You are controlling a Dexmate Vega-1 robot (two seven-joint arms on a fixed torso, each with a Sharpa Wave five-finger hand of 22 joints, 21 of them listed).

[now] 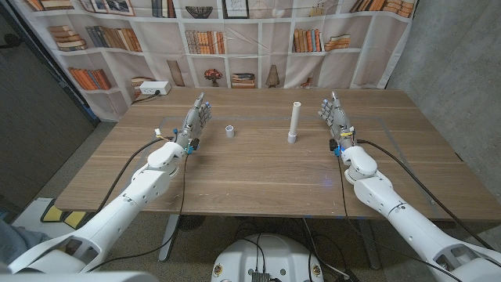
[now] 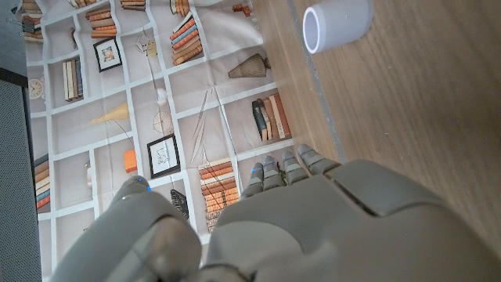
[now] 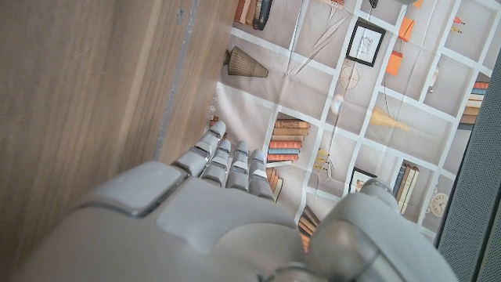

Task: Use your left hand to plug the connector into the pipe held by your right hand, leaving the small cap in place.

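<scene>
A white pipe [image 1: 295, 122] stands upright on the table [image 1: 258, 168] at centre right, on a wider base piece. To its left lies a small white connector [image 1: 229, 131], a short open-ended cylinder, seen closer as the connector [image 2: 337, 23] in the left wrist view. My left hand [image 1: 196, 119] stands on its edge left of the connector, fingers straight and apart, holding nothing. My right hand [image 1: 334, 116] stands the same way right of the pipe, clear of it, with nothing in it. In the wrist views the left hand [image 2: 313, 227] and the right hand [image 3: 203, 227] show from behind.
A bookshelf-print backdrop [image 1: 235, 39] hangs behind the table. A white power strip [image 1: 152, 89] sits at the far left corner. Bare wood lies toward the front edge.
</scene>
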